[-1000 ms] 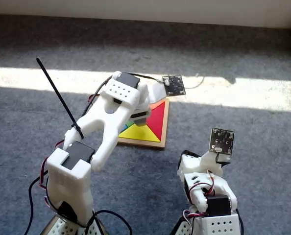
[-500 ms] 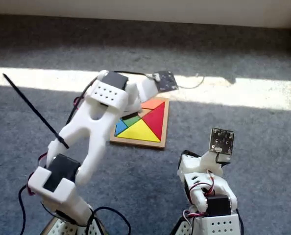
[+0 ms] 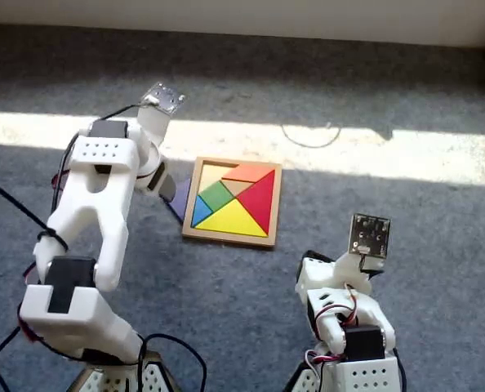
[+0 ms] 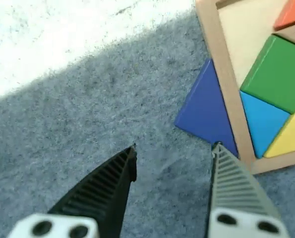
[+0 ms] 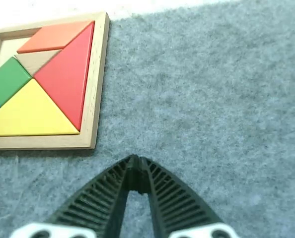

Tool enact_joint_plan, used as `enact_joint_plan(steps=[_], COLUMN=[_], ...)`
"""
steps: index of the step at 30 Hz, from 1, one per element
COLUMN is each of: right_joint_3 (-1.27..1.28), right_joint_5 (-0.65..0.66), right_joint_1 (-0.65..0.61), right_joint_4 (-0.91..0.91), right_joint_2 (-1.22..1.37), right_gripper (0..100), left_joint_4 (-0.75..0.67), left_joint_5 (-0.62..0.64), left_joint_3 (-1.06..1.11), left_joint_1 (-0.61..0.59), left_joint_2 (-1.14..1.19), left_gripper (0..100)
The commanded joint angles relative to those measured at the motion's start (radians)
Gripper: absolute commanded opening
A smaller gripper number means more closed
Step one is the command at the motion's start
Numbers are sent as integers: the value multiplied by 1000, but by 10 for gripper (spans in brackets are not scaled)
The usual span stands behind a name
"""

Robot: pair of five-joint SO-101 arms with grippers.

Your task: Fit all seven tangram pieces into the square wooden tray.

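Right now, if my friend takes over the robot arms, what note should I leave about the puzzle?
Left gripper: open, empty, over the carpet beside the dark blue triangle.
Right gripper: shut, empty, over the carpet short of the wooden tray.
Done: red triangle, yellow triangle, orange piece, green square and light blue triangle sit in the tray; a tan triangle seems to as well.
Left: the dark blue triangle lies outside against the tray's rim. One tray corner is bare; it probably goes there.

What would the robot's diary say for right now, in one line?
left gripper: open, over carpet by dark blue triangle | dark blue triangle: outside wooden tray, against its edge | right gripper: shut
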Motion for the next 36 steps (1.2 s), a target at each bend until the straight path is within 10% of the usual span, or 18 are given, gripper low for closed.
enact_joint_plan(steps=[1, 36], right_joint_3=[108, 108], right_joint_5=[12, 12], right_joint_1=[13, 13], right_joint_4=[8, 7], right_joint_2=[-12, -13], right_gripper=[5, 5], left_joint_4=[-60, -8], left_joint_5=[97, 141], left_joint_3=[-28, -225], left_joint_1=[-5, 7], left_joint_2=[61, 306], left_gripper=[246, 243])
